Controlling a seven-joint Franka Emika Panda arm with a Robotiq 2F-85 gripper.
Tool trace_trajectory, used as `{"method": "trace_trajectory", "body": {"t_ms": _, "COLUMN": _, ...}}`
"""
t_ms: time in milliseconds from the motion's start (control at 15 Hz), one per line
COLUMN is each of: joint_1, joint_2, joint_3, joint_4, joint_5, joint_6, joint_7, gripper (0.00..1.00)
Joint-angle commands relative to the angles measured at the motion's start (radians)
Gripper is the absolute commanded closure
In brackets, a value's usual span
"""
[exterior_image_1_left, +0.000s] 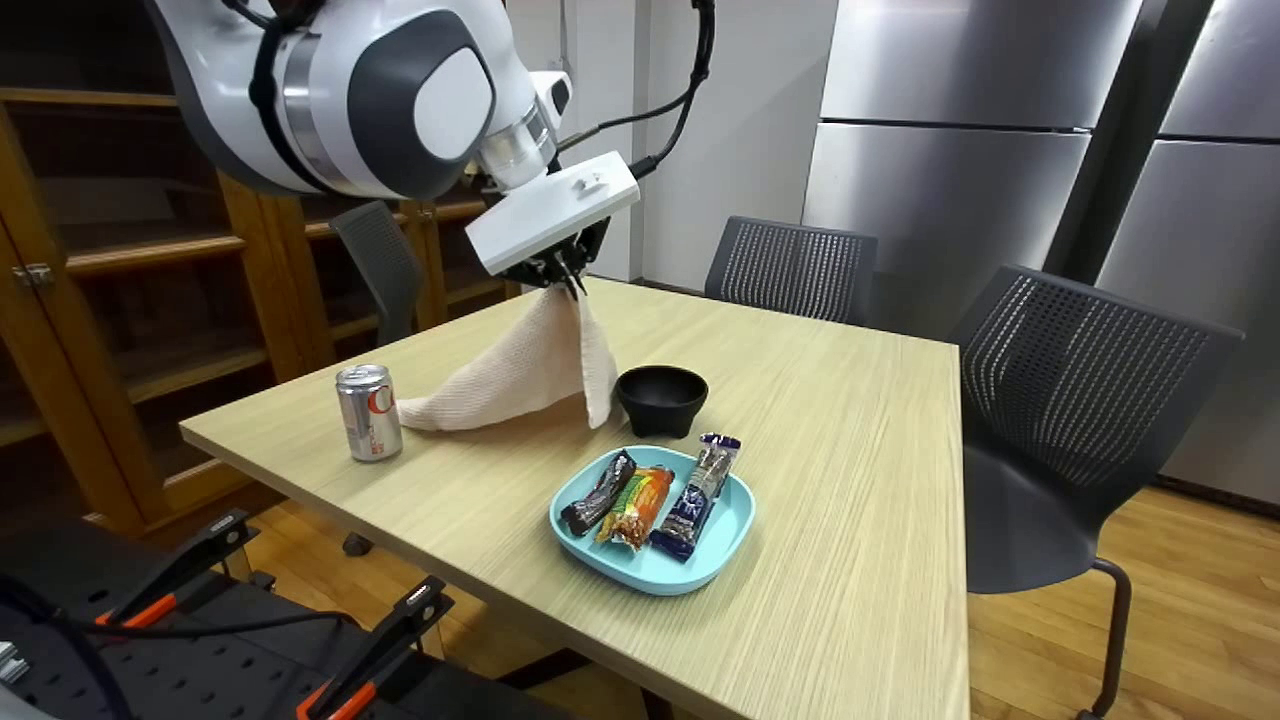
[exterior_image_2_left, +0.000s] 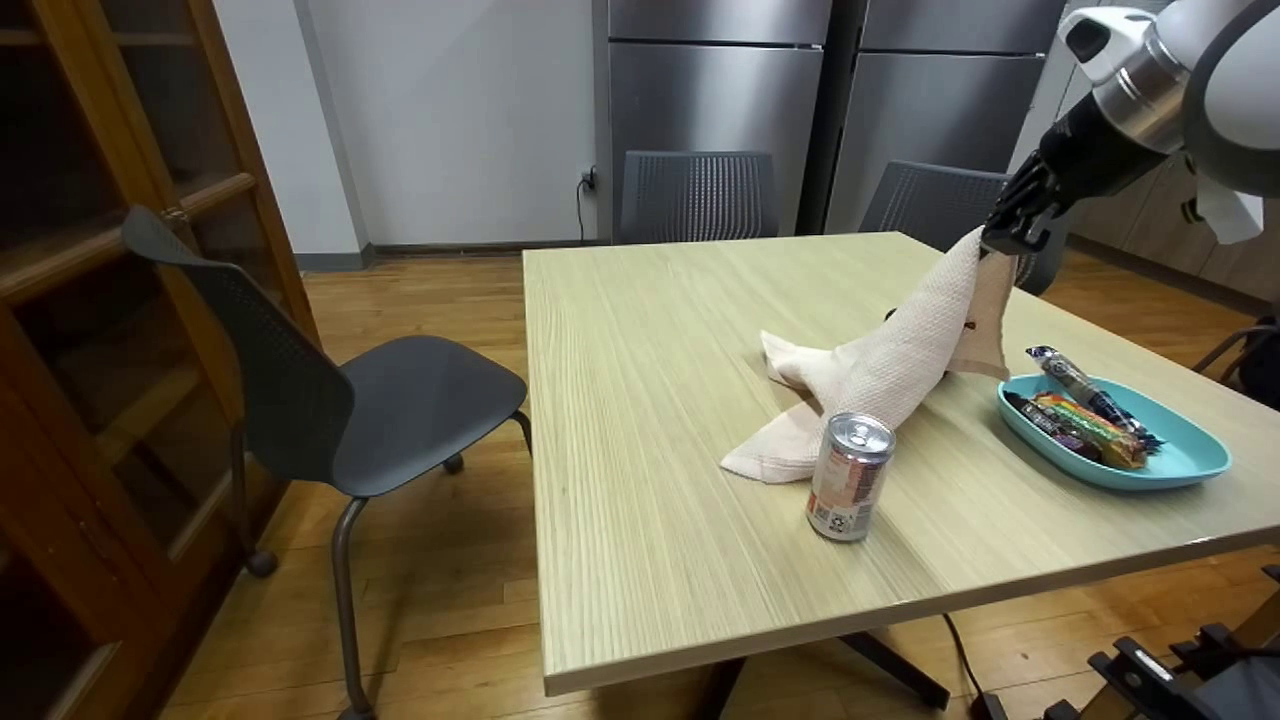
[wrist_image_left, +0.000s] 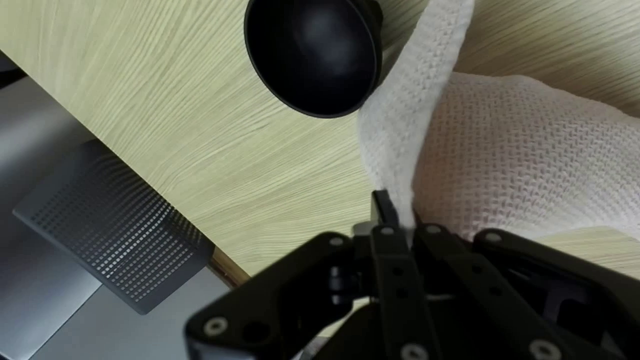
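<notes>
My gripper (exterior_image_1_left: 573, 284) is shut on a cream woven cloth (exterior_image_1_left: 530, 370) and holds it up by one part above the table. The cloth hangs down in folds and its lower end lies on the table, as an exterior view (exterior_image_2_left: 880, 370) also shows. In the wrist view the cloth (wrist_image_left: 510, 155) runs up between the fingertips (wrist_image_left: 400, 215). A black bowl (exterior_image_1_left: 662, 400) stands beside the hanging cloth; in the wrist view the bowl (wrist_image_left: 315, 55) looks empty, and a cloth fold overlaps its rim. A silver can (exterior_image_1_left: 369, 412) stands upright near the cloth's other end.
A light blue tray (exterior_image_1_left: 738, 525) near the table edge bears a dark wrapped bar (exterior_image_1_left: 600, 492), an orange wrapped bar (exterior_image_1_left: 637, 507) and a blue-silver wrapped bar (exterior_image_1_left: 697, 495). Dark chairs (exterior_image_1_left: 1090, 380) surround the wooden table (exterior_image_2_left: 640, 420). A glass-fronted cabinet (exterior_image_1_left: 150, 250) and steel refrigerators (exterior_image_1_left: 950, 190) stand behind.
</notes>
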Motion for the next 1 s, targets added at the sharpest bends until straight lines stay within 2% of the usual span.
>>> {"method": "trace_trajectory", "body": {"t_ms": 0, "joint_1": -0.022, "joint_2": -0.06, "joint_3": -0.002, "joint_4": -0.02, "joint_5": -0.054, "joint_6": 0.0, "joint_7": 0.062, "gripper": 0.99}}
{"method": "trace_trajectory", "body": {"t_ms": 333, "joint_1": -0.026, "joint_2": -0.074, "joint_3": -0.03, "joint_4": -0.02, "joint_5": -0.115, "joint_6": 0.0, "joint_7": 0.105, "gripper": 0.99}}
{"method": "trace_trajectory", "body": {"t_ms": 933, "joint_1": -0.037, "joint_2": -0.059, "joint_3": -0.106, "joint_4": -0.015, "joint_5": -0.294, "joint_6": 0.0, "joint_7": 0.255, "gripper": 0.99}}
